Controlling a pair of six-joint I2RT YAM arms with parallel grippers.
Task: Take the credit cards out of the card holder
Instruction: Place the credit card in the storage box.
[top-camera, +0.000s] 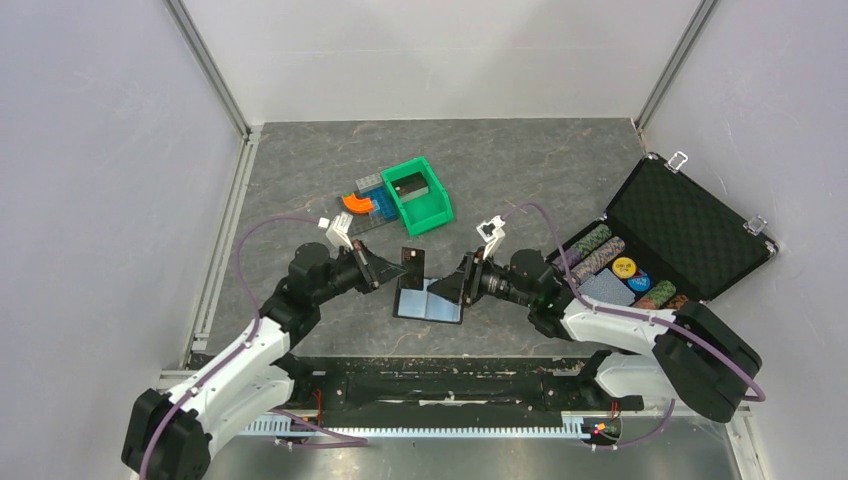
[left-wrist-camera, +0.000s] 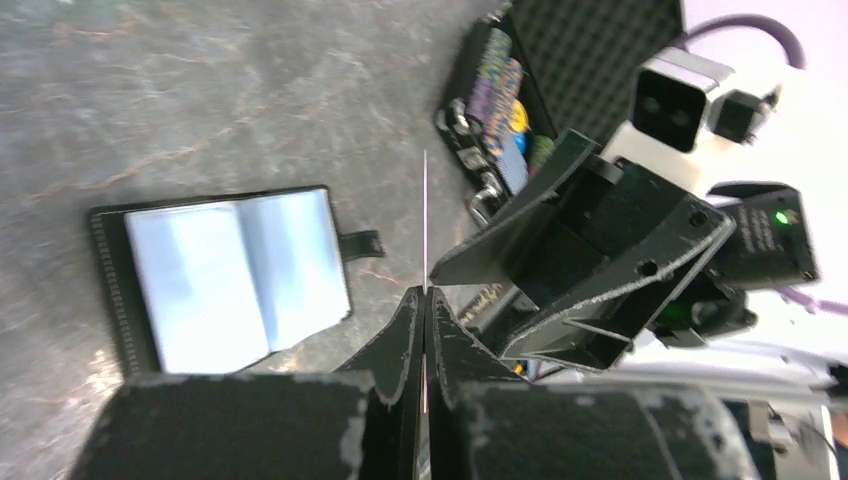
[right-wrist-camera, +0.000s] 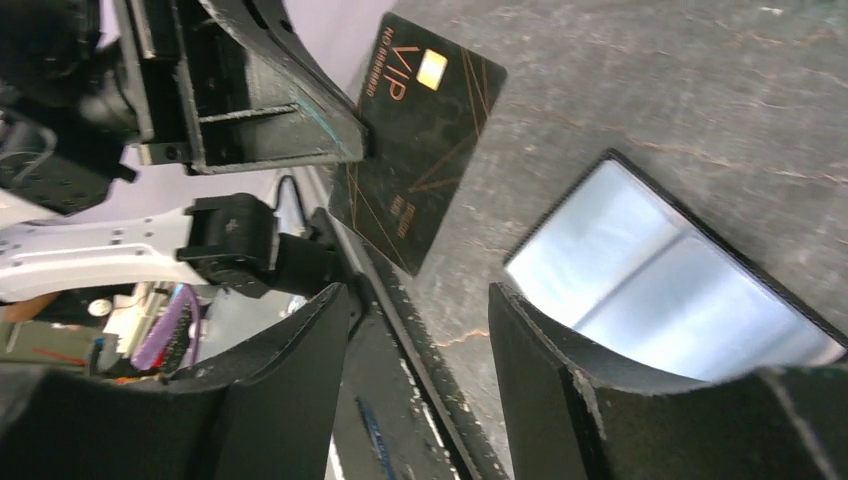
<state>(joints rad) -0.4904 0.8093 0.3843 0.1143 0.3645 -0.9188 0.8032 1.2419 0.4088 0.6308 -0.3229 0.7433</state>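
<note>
right wrist view puts a black card (right-wrist-camera: 420, 130) in the upper middle of the frame, lettered "vip" with a gold chip, held by its edge in the left gripper (right-wrist-camera: 345, 140) and lifted off the table. left wrist view shows that gripper's jaws pressed together on the card, which appears there only as a thin upright line. the card holder (right-wrist-camera: 680, 290) lies open and flat at the right of the frame, both glossy panels up, apart from the card.

the right gripper (top-camera: 458, 285) hovers at the holder's upper right corner in the top view, its jaws spread and empty. whether it touches the holder i cannot tell.

judging by this, one card is out and the step in hand is passing it to the right gripper. the next move calls for the right gripper to close on it as the left lets go, then a return to the pockets. the glare on the panels hides whether any cards remain inside.

the table (top-camera: 300, 170) is dark grey and stone-patterned. a green bin (top-camera: 432, 208) sits in the upper middle of the top view with something dark in it. an open foam-lined case (top-camera: 690, 225) with poker chips (top-camera: 625, 267) sits at the right. pale walls (top-camera: 100, 150) and metal frame posts (top-camera: 210, 70) close the space in.
</note>
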